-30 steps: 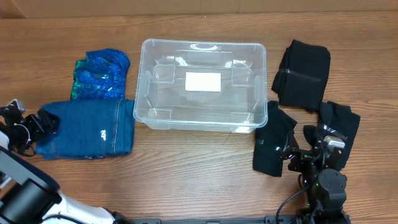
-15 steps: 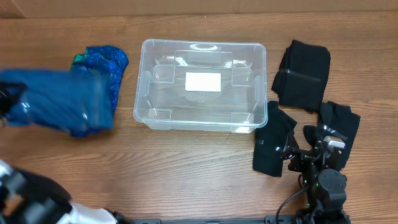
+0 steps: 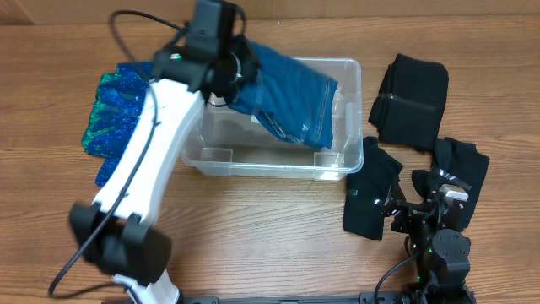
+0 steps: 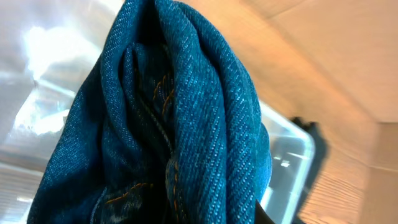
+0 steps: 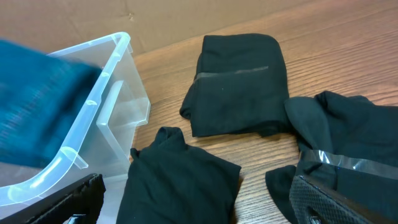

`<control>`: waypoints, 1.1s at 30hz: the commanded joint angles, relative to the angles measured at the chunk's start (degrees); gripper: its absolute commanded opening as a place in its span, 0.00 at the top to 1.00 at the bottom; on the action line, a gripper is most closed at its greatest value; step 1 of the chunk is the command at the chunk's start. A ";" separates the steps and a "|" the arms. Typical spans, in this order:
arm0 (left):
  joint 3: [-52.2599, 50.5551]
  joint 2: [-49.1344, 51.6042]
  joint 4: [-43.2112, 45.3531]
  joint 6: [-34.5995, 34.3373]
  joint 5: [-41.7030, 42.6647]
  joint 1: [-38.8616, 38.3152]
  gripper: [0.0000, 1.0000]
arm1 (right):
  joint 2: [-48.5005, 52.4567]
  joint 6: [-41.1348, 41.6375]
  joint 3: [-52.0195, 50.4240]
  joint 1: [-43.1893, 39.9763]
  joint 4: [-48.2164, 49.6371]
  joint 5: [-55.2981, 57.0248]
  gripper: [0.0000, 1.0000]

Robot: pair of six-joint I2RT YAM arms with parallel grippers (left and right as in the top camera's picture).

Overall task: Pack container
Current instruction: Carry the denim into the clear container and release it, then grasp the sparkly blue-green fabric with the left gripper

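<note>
The container [image 3: 272, 164] is a clear tub at the middle of the table. Folded blue jeans [image 3: 291, 97] hang tilted over its far half, their lower end dipping inside. My left gripper [image 3: 229, 69] is shut on their upper end, above the tub's back left corner. In the left wrist view the jeans [image 4: 186, 112] fill the frame and hide the fingers; the container [image 4: 291, 158] shows behind. My right gripper [image 5: 199, 208] stands open and empty, low over a black garment [image 5: 177, 180] right of the container [image 5: 93, 115].
A sparkly blue-green cloth [image 3: 114, 118] lies left of the tub, partly under my left arm. Three black folded garments lie to the right: one at the back [image 3: 411, 100], one by the tub's corner [image 3: 369, 190], one under the right gripper [image 3: 464, 165].
My left gripper shut on the jeans at the table's left edge, lifted them and swung them right over the container. The right arm has not moved.
</note>
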 commanded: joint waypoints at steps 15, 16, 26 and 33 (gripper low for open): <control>3.02 2.67 -10.27 40.70 -1.05 36.26 0.00 | -0.37 0.26 -0.28 -0.15 -0.07 0.15 0.00; 3.02 4.59 -10.27 43.15 -0.90 40.00 0.00 | -0.37 0.26 -0.28 -0.15 -0.07 0.15 0.00; 3.02 25.11 0.85 68.78 22.27 48.37 0.03 | -0.37 0.26 -0.28 -0.15 -0.07 0.15 0.00; 2.84 29.62 1.27 68.76 20.87 44.94 0.21 | -0.37 0.26 -0.28 -0.15 -0.07 0.15 0.00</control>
